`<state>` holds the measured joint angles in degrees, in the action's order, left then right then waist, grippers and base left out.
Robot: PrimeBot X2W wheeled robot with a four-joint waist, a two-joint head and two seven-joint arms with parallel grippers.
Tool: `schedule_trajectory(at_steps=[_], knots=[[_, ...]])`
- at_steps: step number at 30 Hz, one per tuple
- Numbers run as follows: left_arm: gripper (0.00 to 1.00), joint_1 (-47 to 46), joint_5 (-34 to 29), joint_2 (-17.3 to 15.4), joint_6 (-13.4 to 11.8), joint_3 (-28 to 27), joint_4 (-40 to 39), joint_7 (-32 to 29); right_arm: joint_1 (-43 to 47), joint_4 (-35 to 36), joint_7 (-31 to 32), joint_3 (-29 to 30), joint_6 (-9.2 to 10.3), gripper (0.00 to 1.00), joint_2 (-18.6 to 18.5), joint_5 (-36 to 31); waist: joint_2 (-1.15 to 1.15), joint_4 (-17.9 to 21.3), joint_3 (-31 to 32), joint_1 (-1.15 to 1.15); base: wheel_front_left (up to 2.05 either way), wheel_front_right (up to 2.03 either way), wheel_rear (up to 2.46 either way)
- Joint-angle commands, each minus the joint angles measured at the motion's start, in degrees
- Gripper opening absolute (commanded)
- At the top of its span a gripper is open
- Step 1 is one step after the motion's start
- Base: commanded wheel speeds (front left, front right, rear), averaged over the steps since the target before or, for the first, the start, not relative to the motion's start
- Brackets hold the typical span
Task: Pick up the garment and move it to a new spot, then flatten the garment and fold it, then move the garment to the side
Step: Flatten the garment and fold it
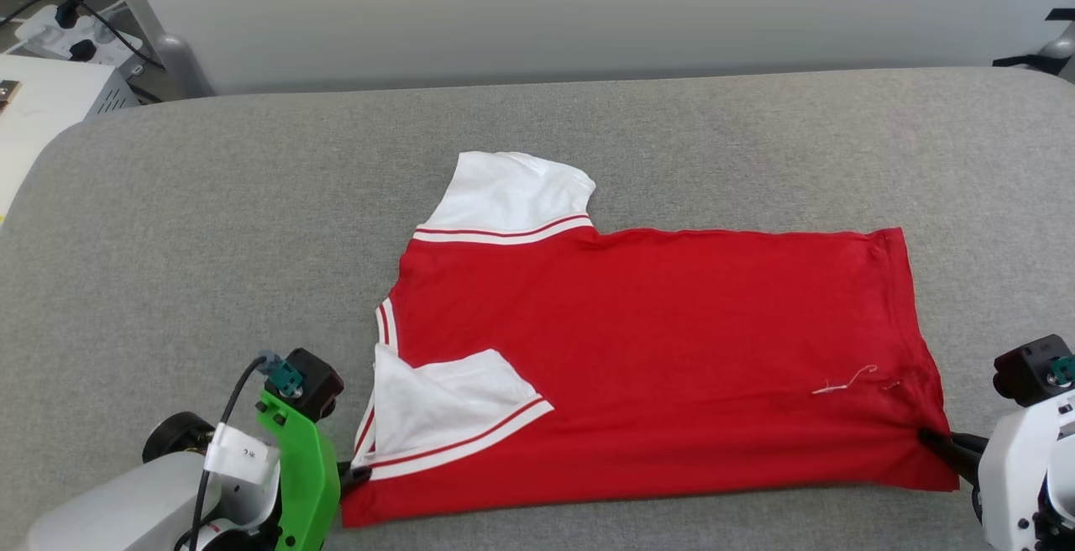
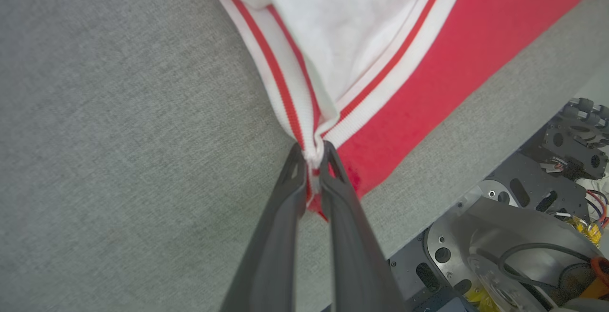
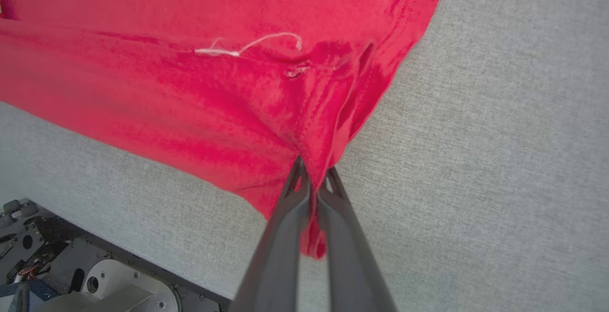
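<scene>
Your left gripper (image 2: 311, 152) pinched the striped trim (image 2: 285, 98) on the jersey (image 1: 672, 341), and your right gripper (image 3: 314, 171) pinched its hem corner (image 3: 333, 131). You needed to open both, letting the cloth drop flat.

Setting: robotics lab or test room. Indicators: work table (image 1: 210, 223) covered in grey fabric; plain pale partition (image 1: 546, 5) behind it; power strip (image 1: 46, 34) with plugged cables beside a white equipment box (image 1: 42, 106); bare metal plates and wiring on the robot base (image 2: 518, 226).
</scene>
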<state>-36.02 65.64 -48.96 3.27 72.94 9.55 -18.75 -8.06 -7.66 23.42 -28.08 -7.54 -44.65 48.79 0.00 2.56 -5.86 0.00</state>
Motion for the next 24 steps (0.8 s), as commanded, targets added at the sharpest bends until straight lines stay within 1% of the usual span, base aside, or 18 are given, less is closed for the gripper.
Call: schedule_trajectory(at_steps=[1, 7, 10, 11, 12, 13, 16, 20, 24], knots=[[0.00, 1.3, 0.4, 0.1, -0.5, -0.1, 0.5, 0.4, 0.8, 0.0, 0.5, 0.6, 0.05, 0.00, 0.4, 1.0, 0.00, 0.0, -0.3, 0.00, 0.00, 0.00, 0.00], [0.00, 2.6, 0.8, 2.4, -0.4, 0.0, 4.0, 0.5, 0.2, -3.1, 2.5, 0.3, 0.05, 0.00, 2.3, 1.8, 0.00, -0.1, -1.3, 0.00, 0.00, 0.00, 0.00], [0.00, 2.7, 0.1, 3.4, -0.1, 0.0, 6.1, 1.1, 0.0, -5.0, 2.0, -0.5, 0.05, 0.00, 2.9, 1.5, 0.00, -0.3, -1.5, 0.00, 0.00, 0.00, 0.00], [0.26, 2.7, -0.3, 3.7, -0.1, -0.1, 6.7, 1.8, -0.1, -5.4, 1.2, -0.5, 0.05, 0.22, 3.2, 1.3, 0.00, -0.3, -1.4, 0.00, 0.00, 0.00, 0.00], [1.00, 2.6, -0.5, 3.9, -0.1, -0.4, 7.0, 2.7, -0.1, -5.6, 0.5, -0.6, 0.05, 0.46, 3.4, 1.4, 0.00, -0.4, -1.2, 0.00, 0.00, 0.00, 0.00], [1.00, 2.5, -0.5, 4.0, 0.0, -0.8, 7.3, 3.9, 0.1, -5.7, 0.1, -0.6, 0.05, 1.00, 3.5, 1.6, 0.00, -0.5, -0.9, 0.00, 0.00, 0.00, 0.00], [1.00, 1.9, -1.1, 3.3, 0.3, -1.2, 7.2, 4.8, 0.6, -5.4, -1.8, -0.1, 0.05, 1.00, 3.4, 1.8, 0.00, -0.6, 0.0, 0.00, 0.00, 0.00, 0.00], [1.00, -0.1, -0.8, 1.8, 0.4, -3.4, 5.3, 6.5, 1.5, -4.0, -7.1, 3.2, 0.05, 1.00, 3.2, 0.9, 0.00, -0.7, 1.0, 0.00, 0.00, 0.00, 0.00], [1.00, -4.5, -2.9, 0.3, -0.4, -5.9, 4.3, 8.4, 2.4, -2.4, -11.4, 6.9, 0.05, 1.00, 4.1, -1.3, 0.00, -0.3, 1.3, 0.00, 0.00, 0.00, 0.00]])
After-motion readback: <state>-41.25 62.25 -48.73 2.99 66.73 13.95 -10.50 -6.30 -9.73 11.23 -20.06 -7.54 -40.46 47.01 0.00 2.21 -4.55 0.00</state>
